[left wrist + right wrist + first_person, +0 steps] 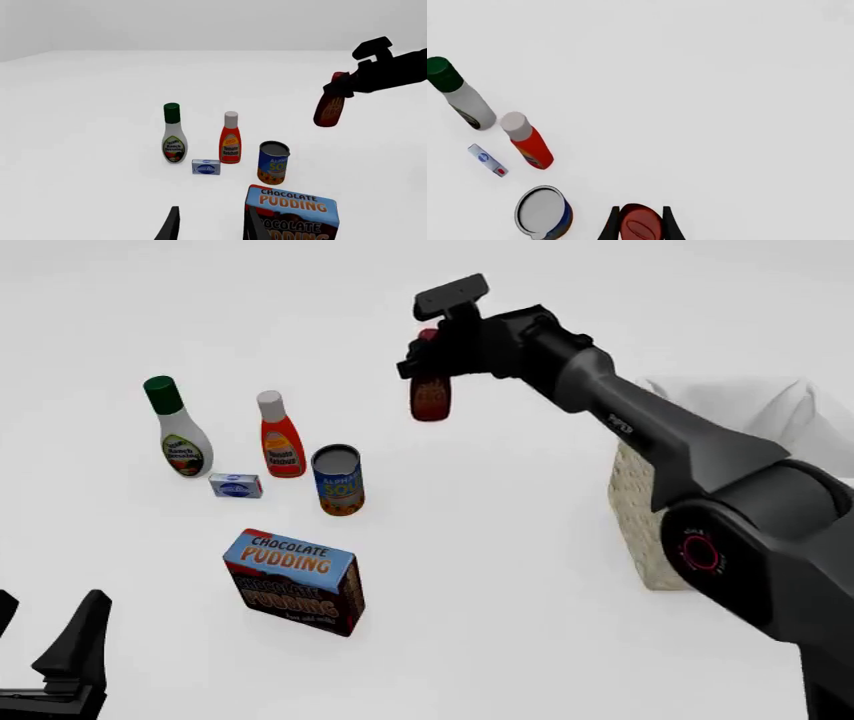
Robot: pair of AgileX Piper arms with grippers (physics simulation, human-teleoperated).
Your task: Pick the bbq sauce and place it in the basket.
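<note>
nearest us, at the front view's lower left, the left gripper (54, 660) idles low with its fingers apart, holding nothing. beyond it stands the chocolate pudding box (292, 581), then the soup can (339, 479), a small white-and-blue packet (235, 485), the ketchup bottle (279, 435) and the ranch dressing bottle (176, 427).

further out, the right gripper (430, 362) is clamped on the bbq sauce (430, 395) near its red cap; the bottle hangs clear above the table. the basket (727, 455) sits at the right, mostly hidden by the right arm; we cannot see its contents.

step in hand, we judge: carry to the basket. we should keep the bottle high enough to clear the cloth-lined rim, swing right and nearer, centre over the opening, then lower before releasing.
</note>
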